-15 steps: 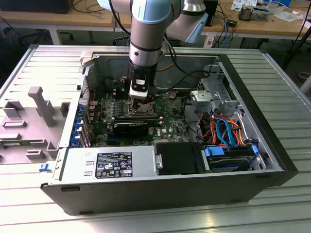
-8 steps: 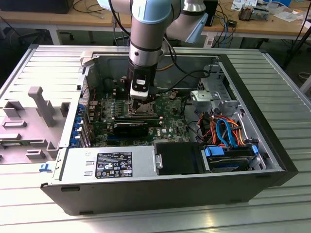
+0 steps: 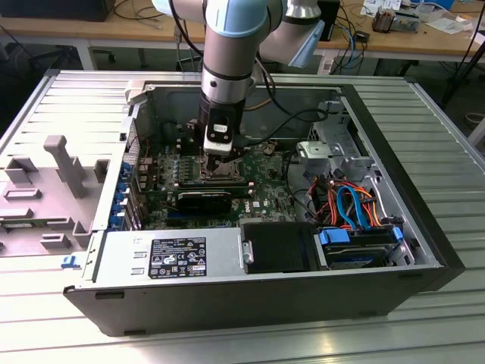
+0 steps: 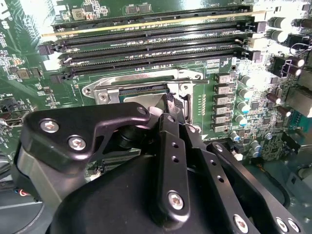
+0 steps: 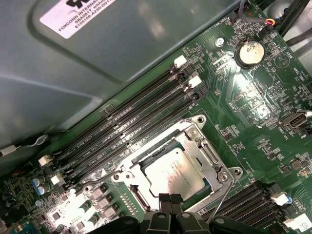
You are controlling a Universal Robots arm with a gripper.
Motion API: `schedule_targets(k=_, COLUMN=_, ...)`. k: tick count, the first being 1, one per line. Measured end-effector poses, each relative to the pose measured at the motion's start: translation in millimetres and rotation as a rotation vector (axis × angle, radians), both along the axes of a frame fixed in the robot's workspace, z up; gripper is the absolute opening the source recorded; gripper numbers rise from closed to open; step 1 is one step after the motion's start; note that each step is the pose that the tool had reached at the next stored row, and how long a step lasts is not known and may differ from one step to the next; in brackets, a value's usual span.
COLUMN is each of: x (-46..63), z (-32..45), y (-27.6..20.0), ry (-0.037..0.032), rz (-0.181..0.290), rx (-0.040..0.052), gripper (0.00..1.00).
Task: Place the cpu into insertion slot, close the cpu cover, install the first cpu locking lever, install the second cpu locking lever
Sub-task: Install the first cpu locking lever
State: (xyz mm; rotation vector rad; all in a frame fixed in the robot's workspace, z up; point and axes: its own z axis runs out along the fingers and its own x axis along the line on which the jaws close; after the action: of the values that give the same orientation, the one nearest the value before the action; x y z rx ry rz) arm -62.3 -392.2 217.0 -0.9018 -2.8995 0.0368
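The arm extends vertically into the open computer case, with the gripper low over the green motherboard, at the cpu socket beside the memory slots.

exterior view: up high, tilted down, whole open computer case in shot | both wrist views: tight over the green board, angled from different sides | shared: memory slots, insertion slot

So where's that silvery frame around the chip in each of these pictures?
Exterior view: hidden under the gripper.
Second wrist view: cpu cover just beyond the gripper, beside the memory slots.
First wrist view: cpu cover framing the cpu.
Shared landmark: the long black memory slots.
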Motion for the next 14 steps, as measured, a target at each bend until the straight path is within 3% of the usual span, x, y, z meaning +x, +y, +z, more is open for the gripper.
schedule_targets(k=14, x=0.0, z=0.0, y=0.0, ry=0.0, rz=0.019, rx=0.0, gripper=0.11)
